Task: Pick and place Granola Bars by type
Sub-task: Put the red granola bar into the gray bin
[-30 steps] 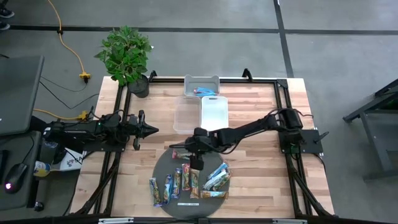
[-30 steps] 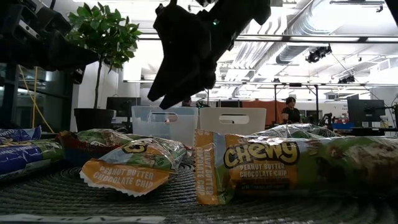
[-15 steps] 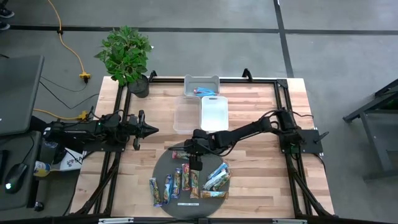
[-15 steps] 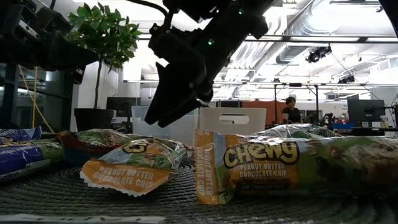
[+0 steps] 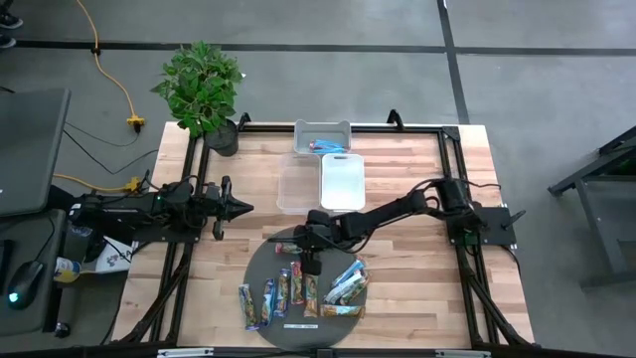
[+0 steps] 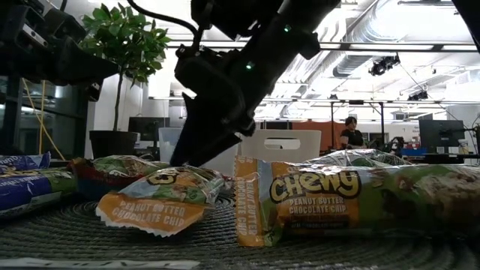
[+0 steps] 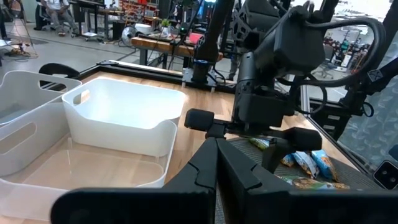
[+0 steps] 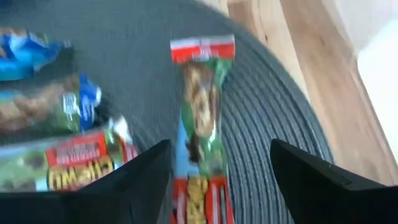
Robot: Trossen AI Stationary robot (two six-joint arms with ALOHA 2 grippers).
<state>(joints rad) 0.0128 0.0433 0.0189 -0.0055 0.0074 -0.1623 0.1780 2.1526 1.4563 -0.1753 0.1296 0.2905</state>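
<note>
The right gripper (image 5: 310,267), fingers spread wide, hangs low over the upper part of the round mat (image 5: 260,267) at lower centre of the high view. In the right wrist view a red-ended bar (image 8: 200,124) lies directly between the two fingers, its long axis parallel to them, so the jaws close across its width. The left gripper (image 5: 241,207), pressed together, waits at centre left, far from the bar.
</note>
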